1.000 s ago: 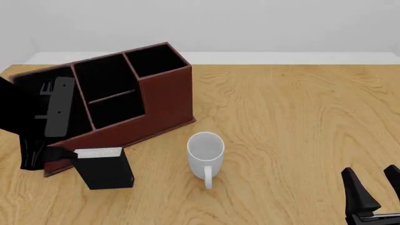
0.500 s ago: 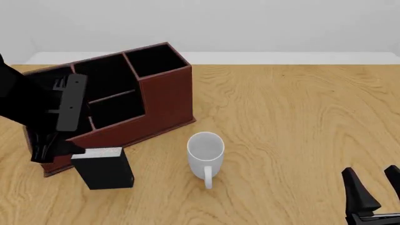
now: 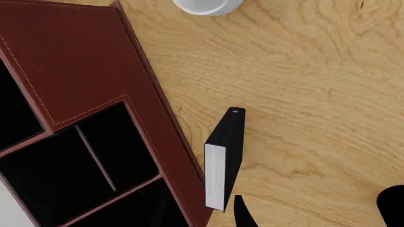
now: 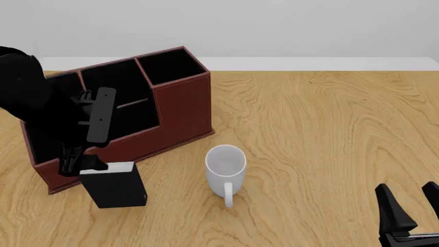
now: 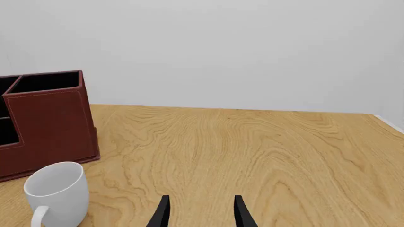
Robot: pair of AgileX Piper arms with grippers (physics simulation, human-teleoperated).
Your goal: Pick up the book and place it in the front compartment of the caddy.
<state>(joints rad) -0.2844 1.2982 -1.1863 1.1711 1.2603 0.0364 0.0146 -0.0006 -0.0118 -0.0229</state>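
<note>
The left gripper (image 4: 77, 163) hangs fingers-down just above the upper left corner of the book (image 4: 114, 184), and its arm crosses in front of the caddy (image 4: 180, 110). In the left wrist view the fingers (image 3: 243, 215) stand well apart, one close beside the book's (image 3: 224, 157) white page edge and the other over the caddy; nothing is between them. The book stands upright on the wood, just under the gripper and close to the caddy's (image 3: 82, 61) low front wall, whether touching it I cannot tell. The caddy's dark compartments lie behind and beyond the gripper. A white mug (image 4: 225, 170) stands on the far side of the book from the gripper, handle toward the camera.

The right gripper (image 5: 200, 213) rests low at the near right part of the table, well away from the book, fingers parted and holding nothing. Ahead of it and off to its left are the mug (image 5: 56, 194) and the caddy's (image 5: 44, 120) tall end.
</note>
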